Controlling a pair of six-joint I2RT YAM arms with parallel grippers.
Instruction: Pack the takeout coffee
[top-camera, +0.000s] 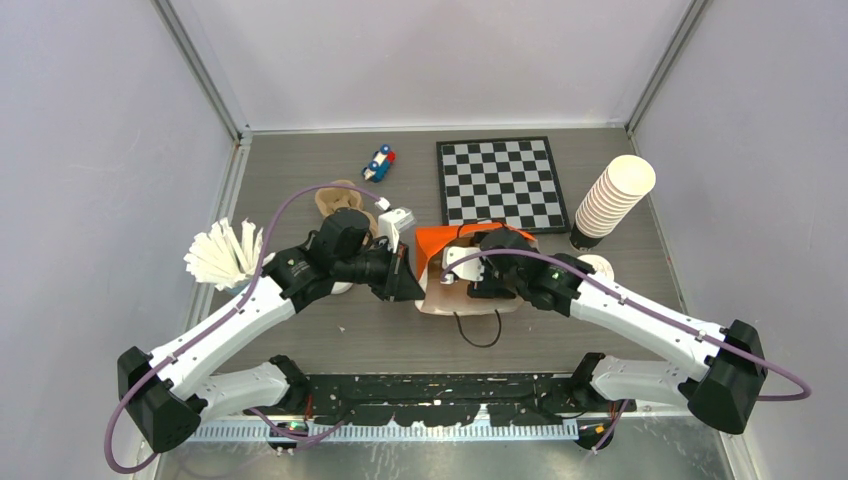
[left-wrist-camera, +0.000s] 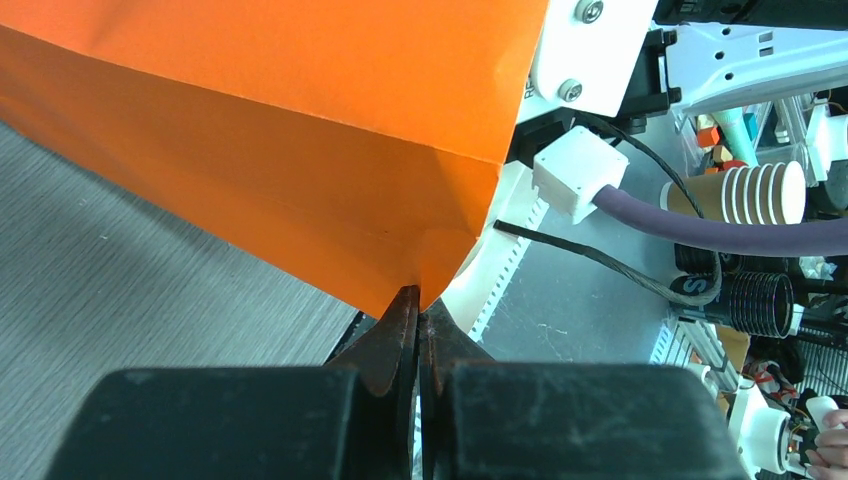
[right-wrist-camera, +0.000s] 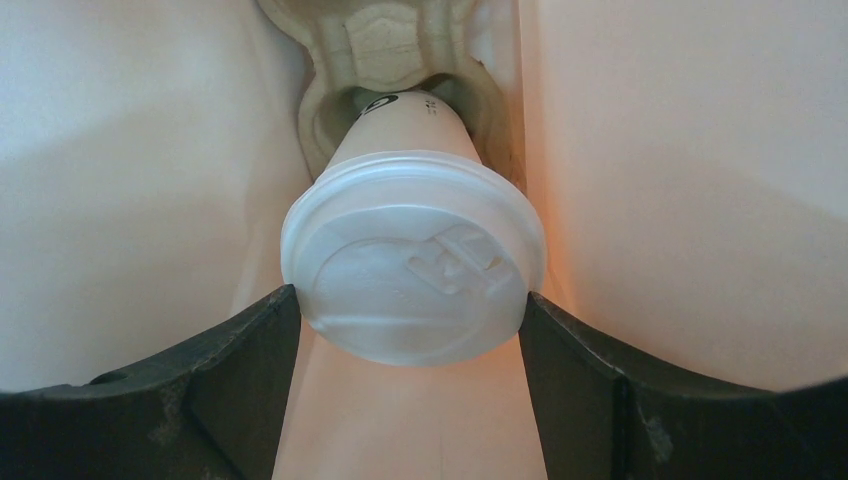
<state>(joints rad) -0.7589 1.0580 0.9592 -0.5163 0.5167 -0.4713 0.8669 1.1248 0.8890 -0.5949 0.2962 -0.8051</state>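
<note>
Right fingers (right-wrist-camera: 240, 380) clamp coffee (right-wrist-camera: 412, 265) by lid, deep inside bag (top-camera: 440, 245) mid-table, cup base seated in pulp tray (right-wrist-camera: 385, 40). Left gripper (left-wrist-camera: 418, 300) pinched shut on bag corner, apparently holding mouth open. Packing looks nearly done; release and withdrawal left.

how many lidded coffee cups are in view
1: the lidded cup lies inside the orange bag, its base in a pulp carrier, between the right fingers. The bag's walls could hide others.
</note>
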